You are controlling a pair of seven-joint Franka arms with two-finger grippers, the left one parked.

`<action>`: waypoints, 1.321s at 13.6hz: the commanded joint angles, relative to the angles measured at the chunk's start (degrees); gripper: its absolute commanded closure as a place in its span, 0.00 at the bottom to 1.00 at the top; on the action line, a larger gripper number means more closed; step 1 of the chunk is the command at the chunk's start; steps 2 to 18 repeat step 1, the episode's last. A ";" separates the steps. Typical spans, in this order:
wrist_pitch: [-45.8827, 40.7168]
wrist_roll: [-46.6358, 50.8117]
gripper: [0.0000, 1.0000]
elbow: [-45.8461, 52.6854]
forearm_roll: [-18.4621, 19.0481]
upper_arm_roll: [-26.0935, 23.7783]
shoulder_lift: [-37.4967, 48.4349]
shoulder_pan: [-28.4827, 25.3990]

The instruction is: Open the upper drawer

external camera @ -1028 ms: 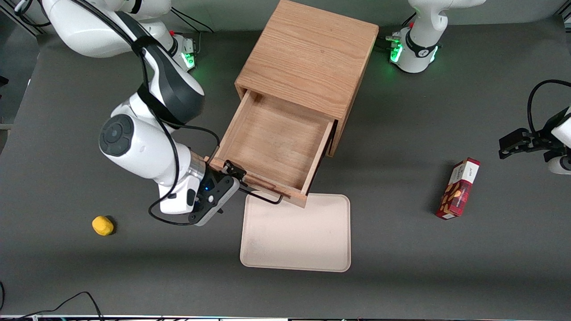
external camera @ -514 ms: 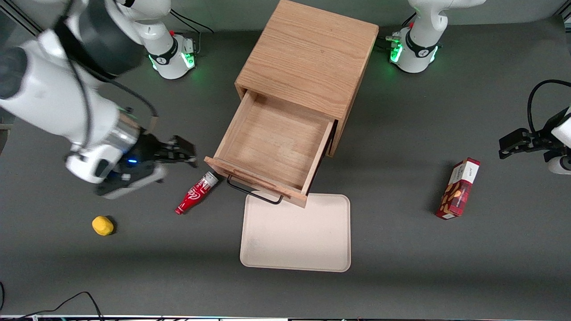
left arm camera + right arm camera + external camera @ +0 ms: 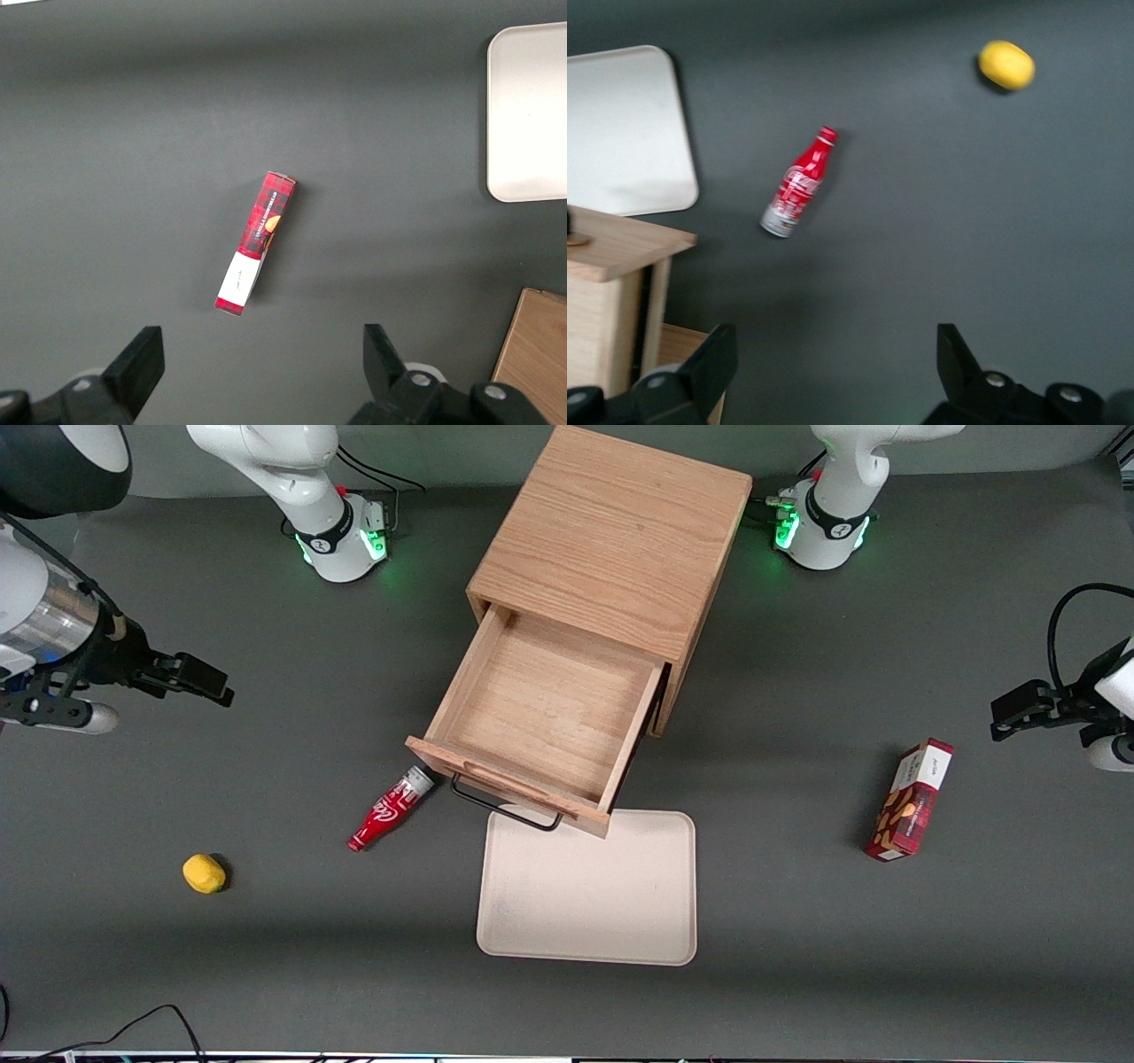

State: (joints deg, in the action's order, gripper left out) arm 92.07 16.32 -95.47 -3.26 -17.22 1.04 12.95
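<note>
While the drawer (image 3: 545, 717) stands pulled out with nothing in it, I see my gripper (image 3: 199, 682) at mid-left, fingers apart, holding nothing.

Dark grey tabletop (image 3: 797, 974) w/ even overhead light

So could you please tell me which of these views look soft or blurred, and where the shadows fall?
Right wrist view: soft, the red bottle and yellow object smeared. Front view: crisp; the upper drawer casts no clear shadow on the tray; the hand hangs open toward the working arm's end. Left wrist view: sharp, evenly lit box.
</note>
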 commanded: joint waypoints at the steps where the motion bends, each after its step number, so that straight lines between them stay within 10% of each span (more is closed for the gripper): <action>1: 0.66 1.61 0.00 -4.80 -0.88 0.09 4.23 -0.03; 18: 0.66 1.61 0.00 -4.80 -0.88 0.09 4.23 -0.03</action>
